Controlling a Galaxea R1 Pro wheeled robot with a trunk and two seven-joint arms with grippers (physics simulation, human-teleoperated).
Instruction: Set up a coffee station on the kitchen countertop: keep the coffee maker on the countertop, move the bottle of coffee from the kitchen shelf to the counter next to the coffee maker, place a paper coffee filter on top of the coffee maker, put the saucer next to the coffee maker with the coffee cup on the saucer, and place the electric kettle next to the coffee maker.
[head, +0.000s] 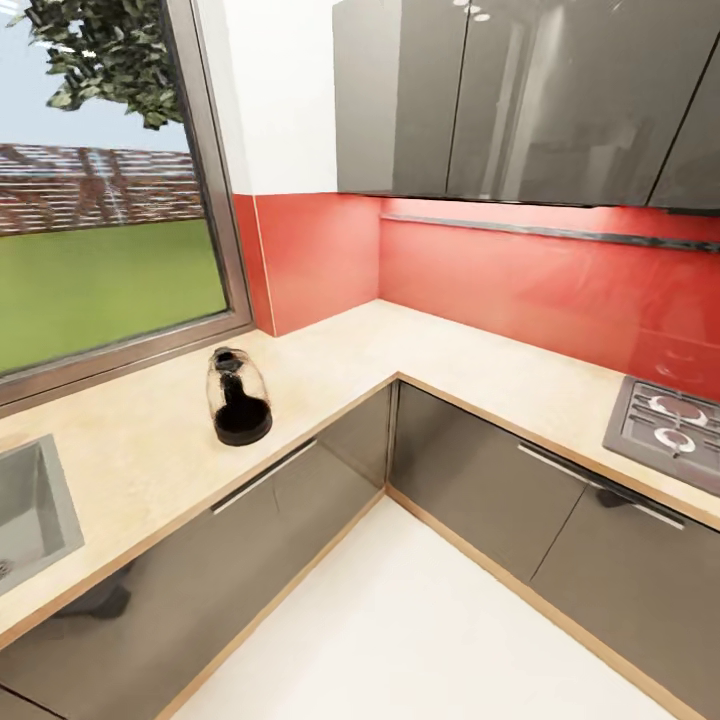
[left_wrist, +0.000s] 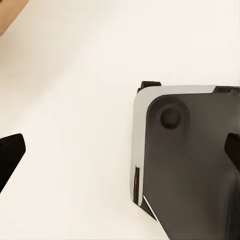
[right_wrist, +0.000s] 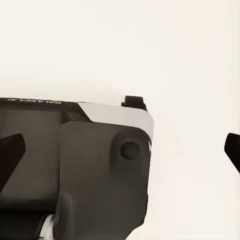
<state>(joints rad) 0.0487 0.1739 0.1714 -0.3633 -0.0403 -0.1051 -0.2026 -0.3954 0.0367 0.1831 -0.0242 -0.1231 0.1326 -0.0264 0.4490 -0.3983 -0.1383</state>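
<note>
The electric kettle (head: 240, 396), dark see-through glass on a black base, stands upright on the countertop (head: 330, 350) below the window, near the front edge of the left run. The coffee maker, bottle of coffee, paper coffee filter, saucer and coffee cup are out of view. In the left wrist view my left gripper (left_wrist: 120, 152) is open, its dark fingertips (left_wrist: 10, 156) far apart over the white floor and the robot's grey base (left_wrist: 190, 165). My right gripper (right_wrist: 120, 150) is likewise open above the base (right_wrist: 95, 170), with nothing between its fingers.
The countertop is L-shaped, with a sink (head: 30, 510) at the far left and a hob (head: 665, 425) at the right. Grey upper cabinets (head: 520, 95) hang over a red backsplash crossed by a thin grey strip (head: 550, 232). White floor (head: 400, 630) fills the corner.
</note>
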